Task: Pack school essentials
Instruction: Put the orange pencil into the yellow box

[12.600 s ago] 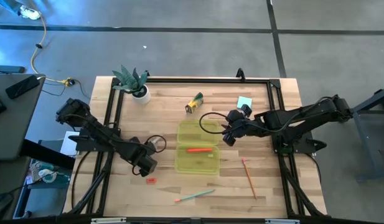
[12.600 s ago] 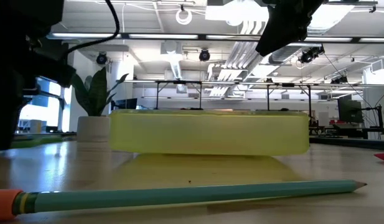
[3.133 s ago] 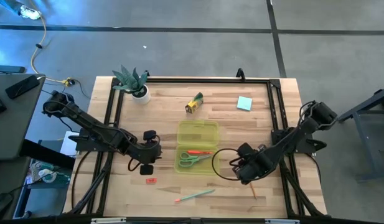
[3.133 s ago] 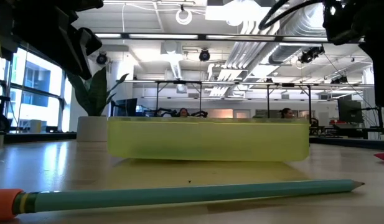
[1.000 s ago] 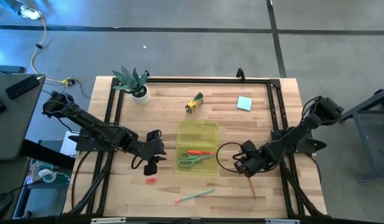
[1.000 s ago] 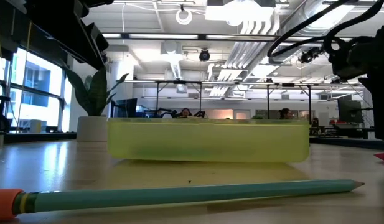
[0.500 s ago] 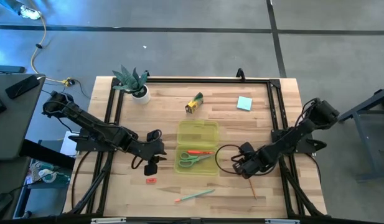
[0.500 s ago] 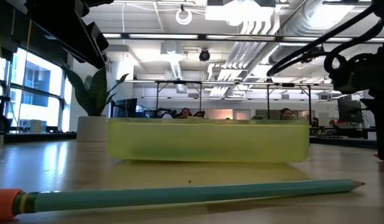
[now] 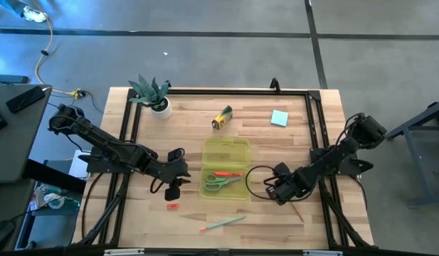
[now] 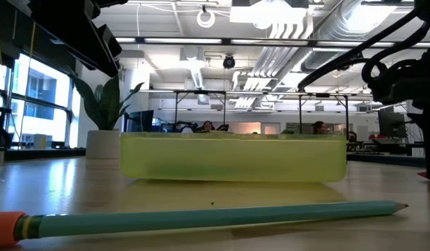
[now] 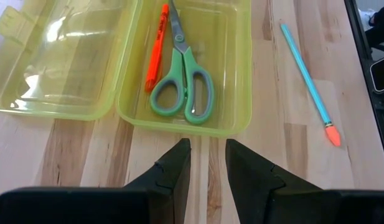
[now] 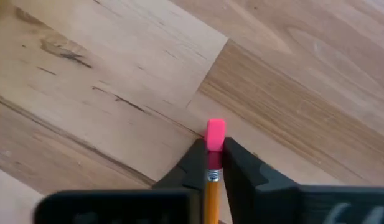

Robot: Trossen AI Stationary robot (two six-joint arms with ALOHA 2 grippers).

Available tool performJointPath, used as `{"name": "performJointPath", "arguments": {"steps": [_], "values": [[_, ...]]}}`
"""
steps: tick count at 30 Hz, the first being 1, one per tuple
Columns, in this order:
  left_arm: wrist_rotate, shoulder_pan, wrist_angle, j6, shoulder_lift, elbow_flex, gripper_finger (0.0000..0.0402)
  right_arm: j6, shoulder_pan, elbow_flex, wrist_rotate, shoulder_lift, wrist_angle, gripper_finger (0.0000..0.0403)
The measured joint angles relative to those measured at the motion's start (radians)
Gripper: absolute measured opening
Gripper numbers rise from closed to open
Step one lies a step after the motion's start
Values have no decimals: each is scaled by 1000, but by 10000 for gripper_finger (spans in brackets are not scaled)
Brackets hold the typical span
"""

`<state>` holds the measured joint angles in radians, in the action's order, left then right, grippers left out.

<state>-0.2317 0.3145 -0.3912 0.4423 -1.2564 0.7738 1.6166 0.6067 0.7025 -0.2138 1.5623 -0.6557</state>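
The open yellow-green case [image 9: 225, 167] holds green-handled scissors [image 11: 182, 93] and a red pen [image 11: 155, 53]. My left gripper [image 9: 173, 186] hovers open on the case's left, its fingers [image 11: 173, 171] short of the case's wall. To the case's right, my right gripper [image 9: 279, 195] is shut on an orange pencil [image 9: 296, 210] with a pink eraser [image 12: 215, 134]. A teal pencil [image 9: 223, 223] and a tiny red eraser [image 9: 172, 206] lie near the front edge. The crayon box [image 9: 221, 117] and teal notepad [image 9: 279, 117] lie farther back. My right gripper pinches the orange pencil's eraser end [image 12: 214, 155] between its two fingertips, one on each side. It comes from above, pointing steeply down. The pink eraser sticks out just past the fingertips, down by the table top. The rest of the pencil shows on the wood toward the near edge.
A small plant in a white pot [image 9: 154, 92] stands at the far left corner. A black frame [image 9: 233, 91] runs along the table's far edge and sides. In the low view the teal pencil [image 10: 201, 219] lies across the foreground before the case [image 10: 232, 157].
My right gripper has sunk well down to the table at the orange pencil's eraser end; in the low view it now hides the red thing at the right edge. My left arm has risen and moved sideways.
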Motion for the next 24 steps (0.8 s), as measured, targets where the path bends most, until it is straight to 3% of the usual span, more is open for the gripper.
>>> {"name": "performJointPath", "arguments": {"steps": [7, 10, 21, 24], "values": [[0, 0, 0, 0, 0, 0, 90, -52, 3, 58, -18, 9, -42, 25], [0, 0, 0, 0, 0, 0, 90, -128, 2, 127, -78, 5, -16, 22], [0, 0, -1, 0, 0, 0, 90, -526, -26, 373, -342, 5, 39, 16], [0, 0, -2, 0, 0, 0, 90, -665, -50, 421, -367, 5, 105, 16]]}}
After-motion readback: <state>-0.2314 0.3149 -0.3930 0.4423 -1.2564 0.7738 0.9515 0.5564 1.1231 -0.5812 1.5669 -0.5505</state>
